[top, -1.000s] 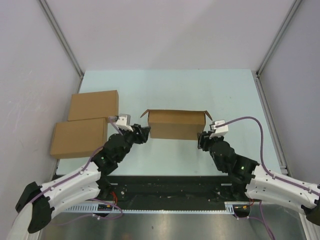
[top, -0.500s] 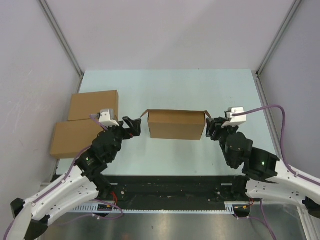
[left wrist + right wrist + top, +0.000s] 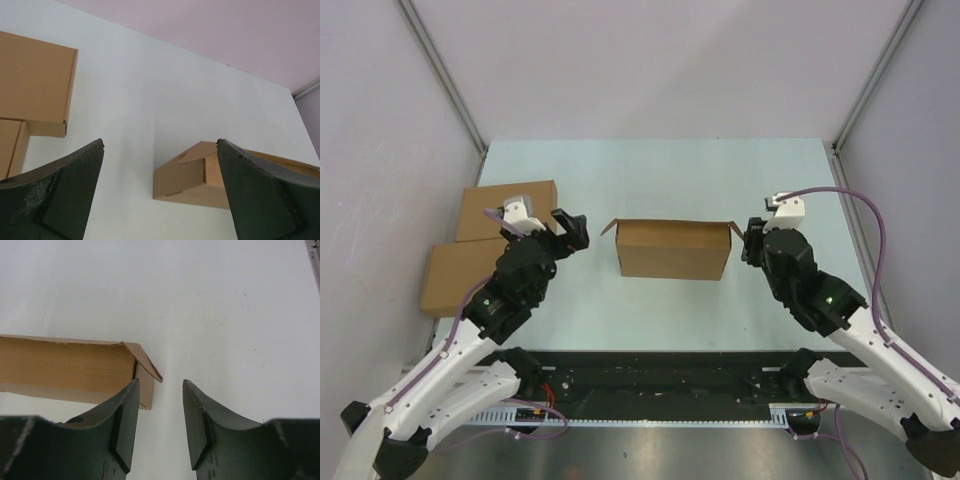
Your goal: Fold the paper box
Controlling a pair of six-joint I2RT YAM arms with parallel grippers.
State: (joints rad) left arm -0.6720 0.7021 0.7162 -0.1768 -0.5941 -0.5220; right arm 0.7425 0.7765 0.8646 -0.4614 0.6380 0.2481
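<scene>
Boxes of flat cardboard lie left of the paper box.

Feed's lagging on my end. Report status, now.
Left gripper open, empty, left of the paper box. Right gripper part-open, empty, by its right end. Corner flaps sticking out. Two finished boxes far left, out of the way.

The paper box is sitting at the centre of the top view, its long side running left to right. It is plain brown cardboard, folded up into a shallow rectangular shape with walls standing. Small flaps are poking outward at its upper left and upper right corners. In the right wrist view, at centre left, one end flap is angling away from the wall.
</scene>
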